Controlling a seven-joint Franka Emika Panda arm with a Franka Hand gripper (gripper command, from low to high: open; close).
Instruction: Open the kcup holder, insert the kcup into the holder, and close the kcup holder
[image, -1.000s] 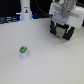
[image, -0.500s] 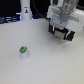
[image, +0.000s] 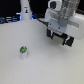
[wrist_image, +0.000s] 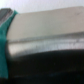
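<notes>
Jaws (image: 56, 38) hang apart, two dark prongs pointing down with a clear gap between them and nothing held; they sit in the upper part of the exterior view, toward the exterior view's right, above the surface.

Surface (image: 45, 65): pale, plain, fills most of the exterior view.

Arm's white head (image: 60, 17): blocky, directly above the jaws, partly cut off by the frame edge.

Background, far edge: dark band with a white bottle-like shape (image: 24, 10) standing at the exterior view's left. Too blurred to identify further.

Kcup (image: 23, 50): small pod, pale side, green top, standing upright on the surface toward the exterior view's left. Well apart from the jaws, untouched.

Wrist view: blurred close-up only. Broad grey-tan band (wrist_image: 47, 40) across the frame, teal edge (wrist_image: 4, 37) at one side. Cannot tell what it is.
</notes>
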